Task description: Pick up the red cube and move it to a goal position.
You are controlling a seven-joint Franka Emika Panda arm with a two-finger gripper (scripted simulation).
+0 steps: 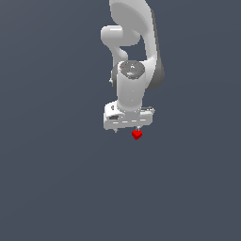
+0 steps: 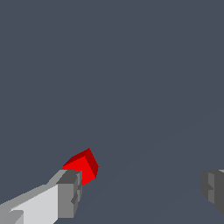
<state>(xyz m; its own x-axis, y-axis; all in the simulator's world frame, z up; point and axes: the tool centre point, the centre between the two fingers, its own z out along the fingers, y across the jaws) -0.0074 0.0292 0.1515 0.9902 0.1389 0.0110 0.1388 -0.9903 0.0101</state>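
gripper (image 1: 127, 130) hangs under the white arm (image 1: 134, 56), pointing down, w/ its wide white body level across the exterior view. from my end the fingers (image 2: 69, 193) are spread wide apart: wrist view shows one grey pad near one edge of the pic and the other pad (image 2: 214, 189) way over at the opposite edge, w/ open space between them and nothing pinched in that gap.

red cube (image 1: 137, 134) sits just below the gripper in the exterior view, toward that view's right end of the hand, right under one fingertip. in the wrist view i see the red cube (image 2: 83, 166) right up against the tip of the near finger, turned corner-on so three faces show, one bright and two darker. it's beside that pad, not centred between the two. can't tell if it actually touches the finger or is just behind it, and can't tell if it rests on the floor (image 1: 56, 188).

plain dark grey-blue floor fills both pics.
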